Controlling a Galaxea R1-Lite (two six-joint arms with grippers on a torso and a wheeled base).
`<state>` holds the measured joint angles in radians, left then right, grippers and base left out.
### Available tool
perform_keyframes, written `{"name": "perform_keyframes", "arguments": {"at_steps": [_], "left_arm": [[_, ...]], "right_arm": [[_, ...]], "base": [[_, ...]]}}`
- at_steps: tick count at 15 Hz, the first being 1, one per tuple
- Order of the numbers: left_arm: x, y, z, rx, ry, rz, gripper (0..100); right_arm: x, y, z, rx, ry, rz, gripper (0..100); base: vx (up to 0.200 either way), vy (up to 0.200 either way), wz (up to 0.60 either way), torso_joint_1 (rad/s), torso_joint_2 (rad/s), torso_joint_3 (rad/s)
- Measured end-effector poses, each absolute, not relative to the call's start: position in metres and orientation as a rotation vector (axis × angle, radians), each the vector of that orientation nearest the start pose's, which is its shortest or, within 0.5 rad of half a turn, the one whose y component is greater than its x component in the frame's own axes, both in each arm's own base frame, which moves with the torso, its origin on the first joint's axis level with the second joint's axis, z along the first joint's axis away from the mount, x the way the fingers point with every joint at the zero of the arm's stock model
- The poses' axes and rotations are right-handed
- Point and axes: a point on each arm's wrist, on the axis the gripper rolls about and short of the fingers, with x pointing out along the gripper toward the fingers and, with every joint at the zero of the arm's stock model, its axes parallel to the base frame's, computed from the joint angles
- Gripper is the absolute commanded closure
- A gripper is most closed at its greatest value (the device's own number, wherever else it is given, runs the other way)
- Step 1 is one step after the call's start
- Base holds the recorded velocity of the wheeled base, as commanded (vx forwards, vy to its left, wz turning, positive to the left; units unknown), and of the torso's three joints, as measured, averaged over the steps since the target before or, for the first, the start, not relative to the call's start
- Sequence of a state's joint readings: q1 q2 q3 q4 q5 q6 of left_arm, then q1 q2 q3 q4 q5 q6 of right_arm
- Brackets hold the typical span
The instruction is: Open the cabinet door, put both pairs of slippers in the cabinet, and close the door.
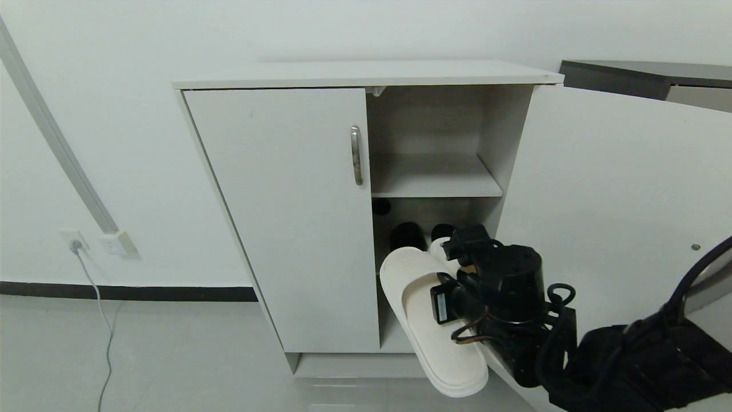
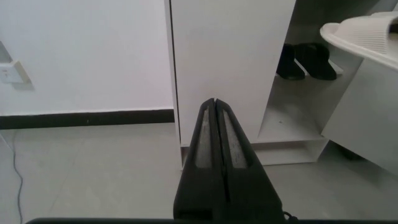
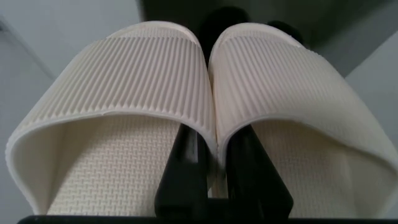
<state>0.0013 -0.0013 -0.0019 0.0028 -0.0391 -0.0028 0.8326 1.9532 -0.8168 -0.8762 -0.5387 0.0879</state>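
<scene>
The white cabinet [image 1: 274,217] has its left door shut and its right door [image 1: 600,200] swung wide open. A black pair of slippers [image 1: 407,236] [image 2: 308,59] sits in the middle compartment. My right gripper [image 1: 457,269] [image 3: 214,149] is shut on the white pair of slippers [image 1: 423,309] [image 3: 143,81], pinching their inner edges together. It holds them in front of the open middle compartment, toes toward the cabinet. The white pair [image 2: 367,34] also shows in the left wrist view. My left gripper [image 2: 214,109] is shut and empty, held well back from the cabinet, pointing toward it.
Two shelves divide the open side. The shut door carries a metal handle [image 1: 356,154]. A wall socket with a cable [image 1: 71,240] is at the left. Dark furniture [image 1: 646,77] stands behind the open door. Bare floor lies to the left.
</scene>
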Motion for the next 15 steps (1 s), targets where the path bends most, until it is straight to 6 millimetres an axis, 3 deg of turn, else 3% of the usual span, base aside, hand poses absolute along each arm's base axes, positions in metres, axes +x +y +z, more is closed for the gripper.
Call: {"name": "perform_keyframes", "arguments": {"at_steps": [3, 5, 7, 10, 15], "left_arm": [[-0.023, -0.001, 0.076, -0.003, 0.000, -0.038, 100], [-0.023, -0.001, 0.076, -0.003, 0.000, -0.037, 100], [-0.023, -0.001, 0.076, -0.003, 0.000, -0.038, 100], [-0.023, -0.001, 0.076, -0.004, 0.000, -0.037, 100], [-0.023, -0.001, 0.075, -0.003, 0.001, -0.037, 100]], "right_arm": [[0.256, 0.265, 0.137, -0.101, 0.335, 0.202, 100], [0.256, 0.272, 0.163, -0.061, 0.360, 0.151, 100], [0.258, 0.277, 0.195, -0.008, 0.283, 0.104, 100], [0.264, 0.278, 0.223, 0.005, 0.150, 0.110, 100], [0.273, 0.275, 0.223, -0.001, 0.111, 0.079, 100]], "base": [[0.000, 0.000, 0.00, 0.000, 0.00, 0.000], [0.000, 0.000, 0.00, 0.000, 0.00, 0.000], [0.000, 0.000, 0.00, 0.000, 0.00, 0.000], [0.000, 0.000, 0.00, 0.000, 0.00, 0.000], [0.000, 0.000, 0.00, 0.000, 0.00, 0.000]]}}
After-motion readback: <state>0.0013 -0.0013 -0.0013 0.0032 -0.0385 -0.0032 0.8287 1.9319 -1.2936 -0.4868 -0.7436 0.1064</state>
